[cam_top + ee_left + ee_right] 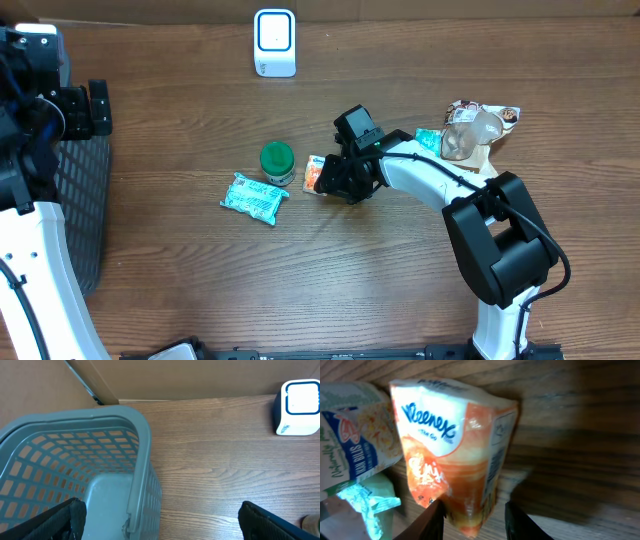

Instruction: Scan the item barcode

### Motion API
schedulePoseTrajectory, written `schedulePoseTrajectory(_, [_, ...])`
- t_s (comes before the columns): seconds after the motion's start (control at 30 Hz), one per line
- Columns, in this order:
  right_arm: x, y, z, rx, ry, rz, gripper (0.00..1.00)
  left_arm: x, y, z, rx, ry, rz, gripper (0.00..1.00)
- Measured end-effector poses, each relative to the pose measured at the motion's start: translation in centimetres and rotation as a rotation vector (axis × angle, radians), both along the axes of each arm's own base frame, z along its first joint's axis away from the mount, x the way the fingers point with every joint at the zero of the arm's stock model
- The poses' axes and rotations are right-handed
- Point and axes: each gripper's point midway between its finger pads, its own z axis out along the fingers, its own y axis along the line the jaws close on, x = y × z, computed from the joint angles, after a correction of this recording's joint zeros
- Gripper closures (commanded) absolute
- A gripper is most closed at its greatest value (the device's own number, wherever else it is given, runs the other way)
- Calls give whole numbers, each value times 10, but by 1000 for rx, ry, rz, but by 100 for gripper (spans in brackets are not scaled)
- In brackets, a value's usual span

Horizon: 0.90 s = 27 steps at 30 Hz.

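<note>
The orange plastic Kleenex tissue pack (316, 175) lies just beside the green-lidded round jar (277, 162); the right gripper (472, 521) straddles it, whether clamped I cannot tell. The left gripper (166, 521), far from the jar, gapes wide

Overhead: Kleenex pack (314, 175) mostly hidden under right gripper (328, 181); basket (85, 200) cut by left edge; labels too small to read. Left wrist: scanner (297, 407) cropped at right edge, only left fingertips (65, 520) show. Right wrist: pack's lower end between the fingertips, side print blurred, grip contact unclear.

jar (277, 162) left of tissue pack (315, 174); packet (254, 197) before jar; scanner (274, 42) behind
</note>
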Motion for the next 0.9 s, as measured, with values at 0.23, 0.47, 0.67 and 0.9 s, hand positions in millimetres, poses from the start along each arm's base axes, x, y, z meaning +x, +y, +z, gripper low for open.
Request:
schedulePoseTrajectory(0.23, [3, -4, -2, -24, -17, -3, 96, 0, 0, 0, 0, 0, 0, 1])
schedulePoseTrajectory(0.47, [-13, -18, -1, -84, 22, 113, 96, 0, 0, 0, 0, 0, 0, 0])
schedulePoseTrajectory(0.67, [-24, -51, 13, -156, -1, 424, 95, 0, 0, 0, 0, 0, 0, 1])
schedulePoseTrajectory(0.9, [-7, -57, 17, -194, -136, 611, 50, 0, 0, 0, 0, 0, 0, 1])
